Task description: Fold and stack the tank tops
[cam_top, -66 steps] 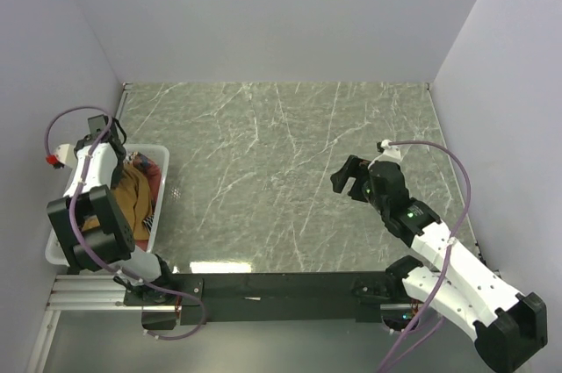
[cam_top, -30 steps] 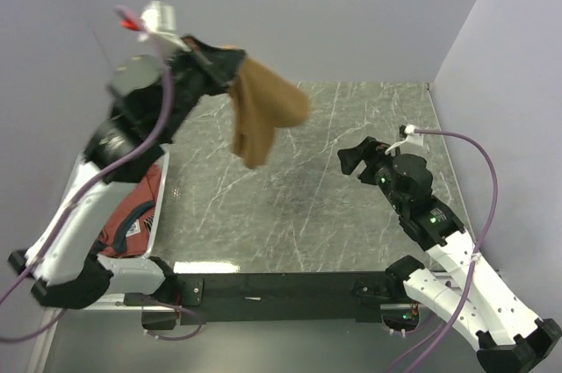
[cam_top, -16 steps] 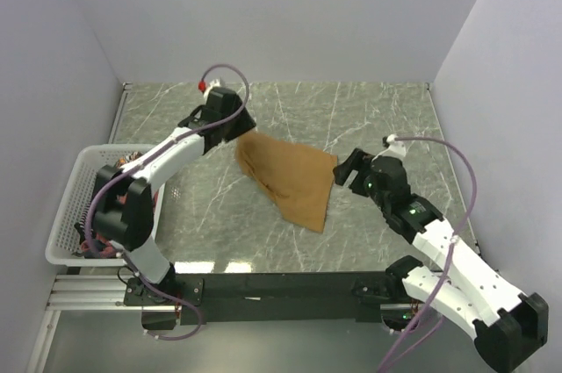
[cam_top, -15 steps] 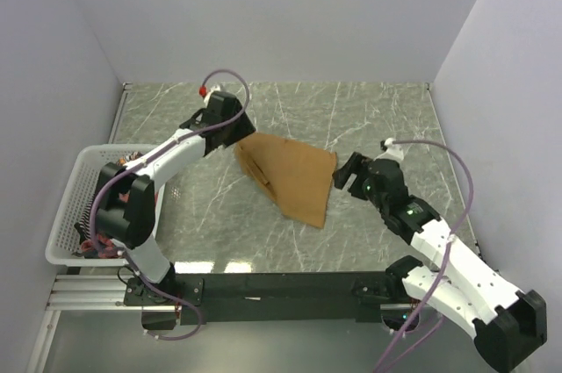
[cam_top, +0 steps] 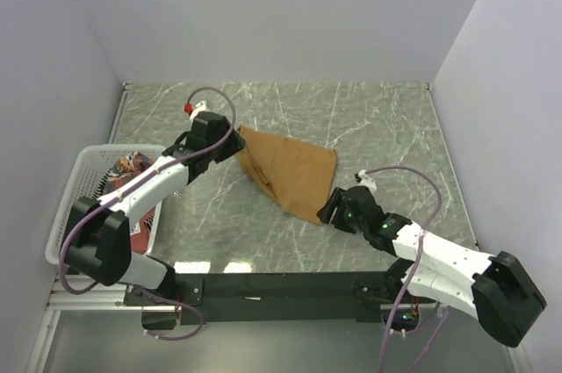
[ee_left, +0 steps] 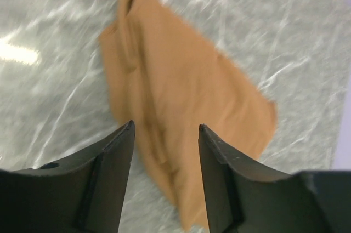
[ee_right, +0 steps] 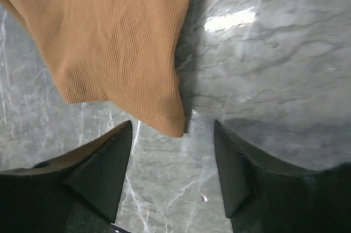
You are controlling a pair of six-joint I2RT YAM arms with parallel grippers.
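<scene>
My right gripper, jaws open, frames the near corner of the tan top, lying spread on the worktop centre. My left gripper, jaws open, hangs over the top's far-left end.

The plain tan-brown cloth tank top is showing blurred in the left wrist view and is running off the right wrist frame's top edge. Lower left overhead, the white left arm is covering much of the rust-red cloth top.
</scene>
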